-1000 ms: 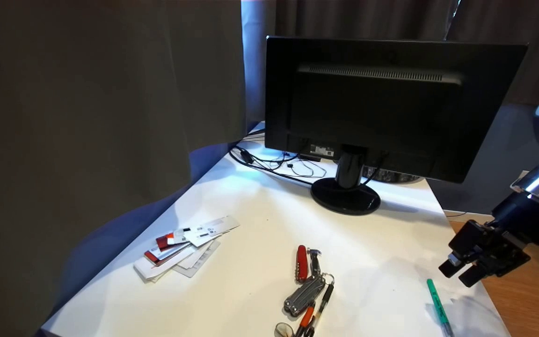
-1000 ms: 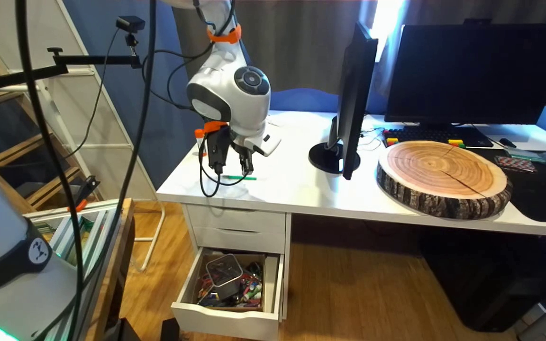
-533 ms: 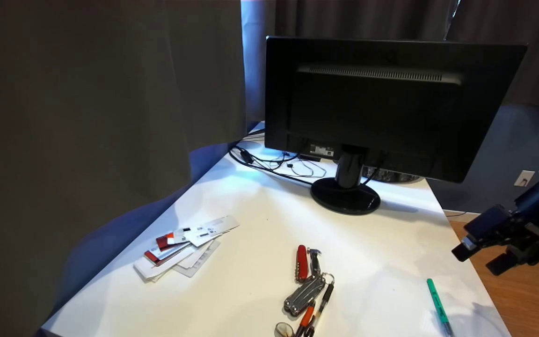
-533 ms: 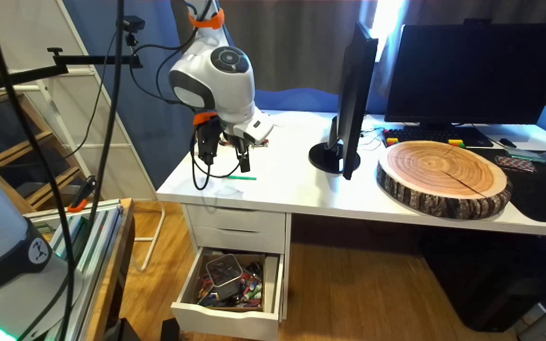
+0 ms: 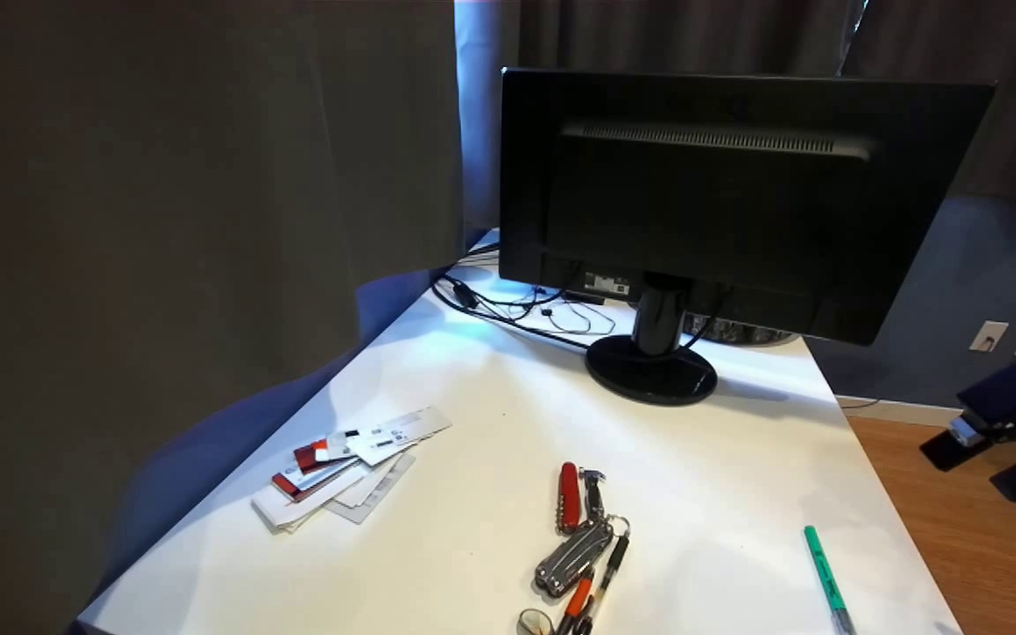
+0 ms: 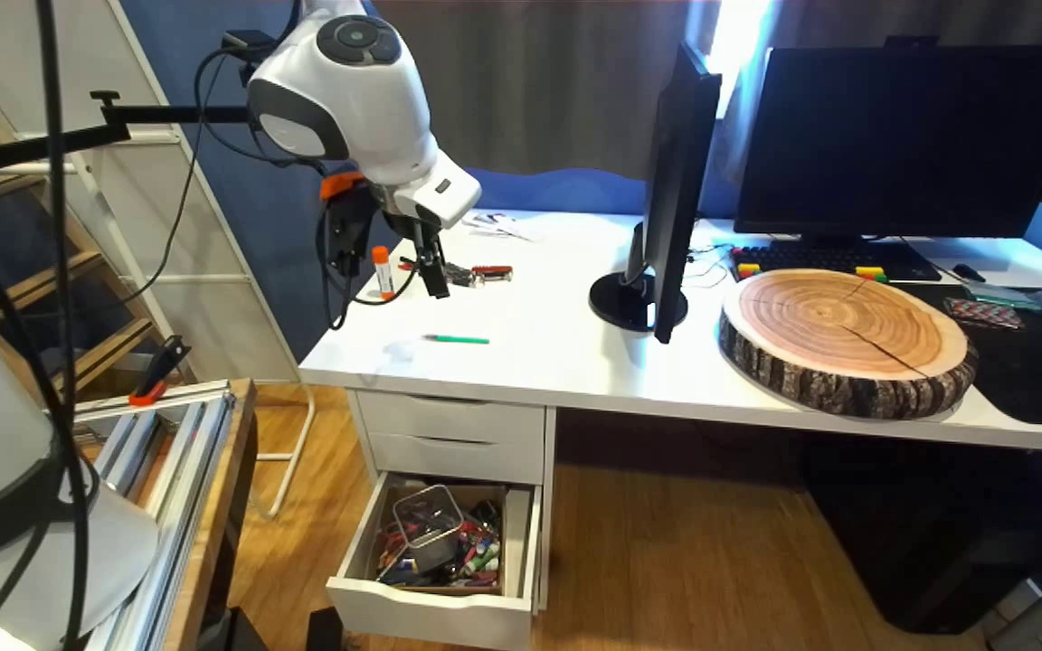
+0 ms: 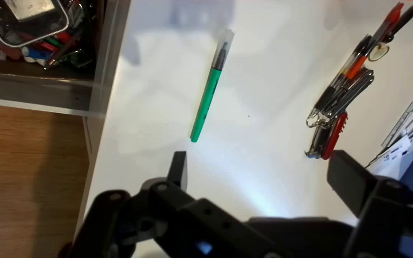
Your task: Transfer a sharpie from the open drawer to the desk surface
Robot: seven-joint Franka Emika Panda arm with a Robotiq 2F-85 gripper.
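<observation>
The sharpie, a slim green marker with a clear cap, lies flat on the white desk surface (image 5: 693, 494) near the desk's edge. I see the sharpie in both exterior views (image 5: 825, 573) (image 6: 459, 340) and in the wrist view (image 7: 208, 96). My gripper (image 7: 264, 172) is open, with nothing between its wide-apart fingers. In an exterior view the gripper (image 5: 990, 465) hangs above the desk, apart from the sharpie. The open drawer (image 6: 431, 610) below the desk holds a box of mixed pens and a clear container.
A cluster of small tools (image 5: 574, 556) and a stack of cards (image 5: 340, 467) lie on the desk. A monitor (image 5: 649, 370) stands further back. An orange-capped bottle (image 6: 383, 271) stands near the gripper. A wood slab (image 6: 847, 353) lies beyond the monitor.
My gripper's fingers have spread wider. The gripper has risen away from the sharpie, still over the desk. The sharpie has stayed in place on the desk.
</observation>
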